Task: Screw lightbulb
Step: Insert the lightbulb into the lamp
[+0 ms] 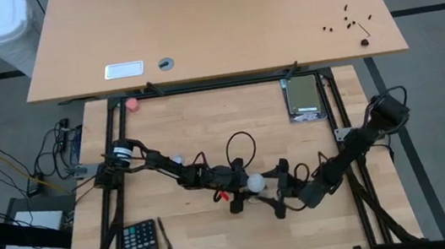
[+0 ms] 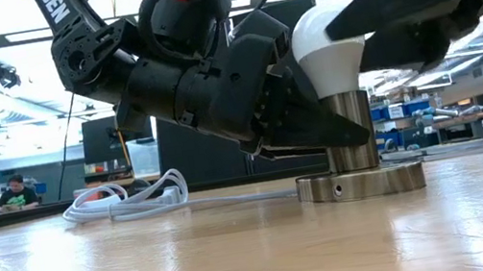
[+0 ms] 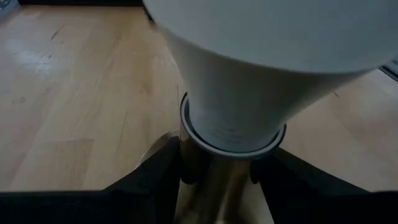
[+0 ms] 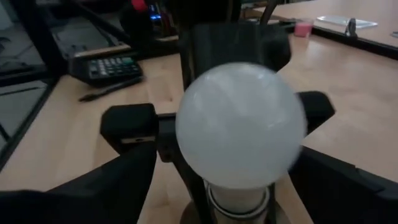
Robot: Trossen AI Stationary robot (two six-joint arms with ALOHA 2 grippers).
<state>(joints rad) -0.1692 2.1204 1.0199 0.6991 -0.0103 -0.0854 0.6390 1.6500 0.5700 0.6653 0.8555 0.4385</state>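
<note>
Left tool [image 2: 343, 129]: fingers [image 3: 149, 168] closed on the metal socket post [image 2: 349, 128] from both sides, gripping it just below the lightbulb [image 2: 330, 48]. Post stands upright on a round metal base [image 2: 361, 182], flat on the bench [image 2: 146, 267].

Right tool [image 4: 239, 205]: jaws wide, one finger [image 4: 127, 127] on each side of the globe, apart from it; not holding. In the high view it sits just right of the bulb, the left tool just left.

Lightbulb: upright between the two tools, neck seated in the top of the post.

Outward: white cord [image 2: 126, 202] coiled behind the left tool. Calculator [image 1: 139, 243] and pen [image 1: 165, 235] at the near left corner of the bench. Small pink object [image 1: 131, 104] at the far left edge.
</note>
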